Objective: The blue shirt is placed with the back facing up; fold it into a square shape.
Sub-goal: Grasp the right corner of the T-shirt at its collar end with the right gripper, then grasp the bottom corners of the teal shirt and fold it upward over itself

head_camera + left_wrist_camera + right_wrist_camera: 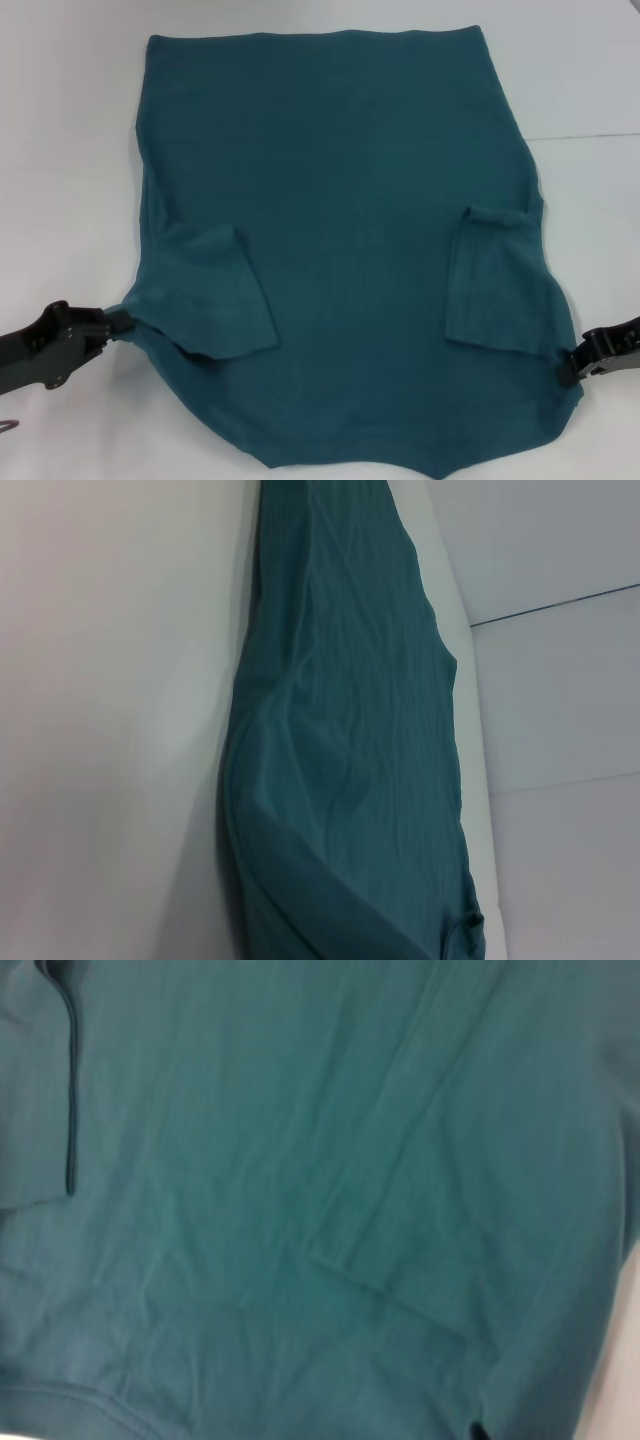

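- Your blue shirt (345, 200) lies spread flat on the white table (60, 150), hem at the far side, shoulders near.
- Plain dark teal knit, no print, light wrinkles across the body.
- Both short sleeves are folded inward onto the body: left sleeve (215, 295) angled, right sleeve (490, 280) lying squarer.
- Your left gripper (118, 322) sits at the near-left edge, pinching the shirt fabric where it bunches to a point.
- Your right gripper (572, 362) sits at the near-right edge, touching the shirt; you can't tell how its fingers stand.
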Motion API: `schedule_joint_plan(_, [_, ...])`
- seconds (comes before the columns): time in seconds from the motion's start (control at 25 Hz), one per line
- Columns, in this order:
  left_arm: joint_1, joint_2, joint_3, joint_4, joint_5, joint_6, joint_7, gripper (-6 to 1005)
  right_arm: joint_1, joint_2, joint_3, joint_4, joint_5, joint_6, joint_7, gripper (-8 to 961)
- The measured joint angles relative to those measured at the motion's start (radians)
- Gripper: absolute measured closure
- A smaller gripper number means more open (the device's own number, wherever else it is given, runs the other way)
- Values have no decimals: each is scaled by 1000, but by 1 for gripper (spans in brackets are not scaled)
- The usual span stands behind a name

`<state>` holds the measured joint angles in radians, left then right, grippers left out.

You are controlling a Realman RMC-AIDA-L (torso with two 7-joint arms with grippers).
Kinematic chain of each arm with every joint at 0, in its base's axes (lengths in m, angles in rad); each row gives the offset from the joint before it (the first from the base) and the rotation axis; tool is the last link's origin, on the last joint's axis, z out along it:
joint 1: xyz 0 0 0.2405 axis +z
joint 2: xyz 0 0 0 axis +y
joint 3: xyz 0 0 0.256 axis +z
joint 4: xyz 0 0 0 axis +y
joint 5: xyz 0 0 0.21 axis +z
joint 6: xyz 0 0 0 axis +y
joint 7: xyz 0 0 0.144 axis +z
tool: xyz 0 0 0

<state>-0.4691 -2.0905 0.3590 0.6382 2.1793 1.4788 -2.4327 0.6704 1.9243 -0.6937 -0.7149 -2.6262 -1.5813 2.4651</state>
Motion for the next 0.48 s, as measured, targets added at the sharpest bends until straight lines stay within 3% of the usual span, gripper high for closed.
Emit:
schedule_joint_plan(0.2, [0,0,1,0,0,5,4,973,-10,-8,28,0,8,-7,-10,859])
schedule_joint_plan(0.36, [1,2,3,5,8,24,12,972,-23,-11,116,-1,27,-35,-70,929])
schedule_joint_plan(0.48, [6,5,6,15,10,47,25,973,-41,-11,146,0,82,-60,-113,927])
